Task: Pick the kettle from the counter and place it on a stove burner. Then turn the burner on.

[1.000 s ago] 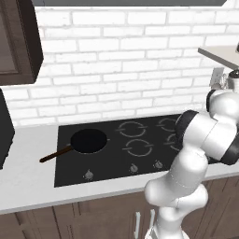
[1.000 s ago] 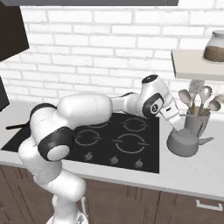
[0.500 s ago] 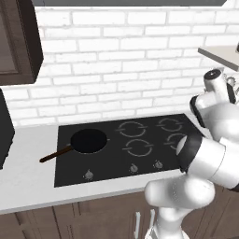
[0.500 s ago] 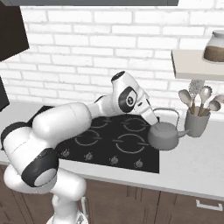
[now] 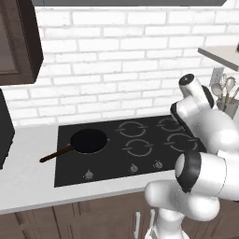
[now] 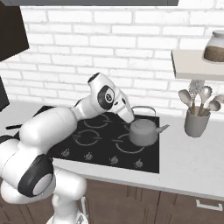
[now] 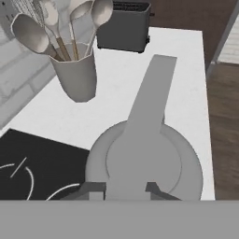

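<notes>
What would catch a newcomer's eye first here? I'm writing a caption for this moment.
The big white arm bending over the black cooktop, its gripper shut on the handle of the grey kettle over the right front burner ring. Next, the utensil holder with spoons on the counter to the right, and the black pan at the cooktop's left.

The pale counter (image 6: 192,159) carries a black glass cooktop (image 6: 146,162) — a dark pan (image 5: 87,141) sits on its left side. A grey utensil holder (image 6: 195,123) stands on the counter to the right — a toaster (image 7: 123,25) beyond.
</notes>
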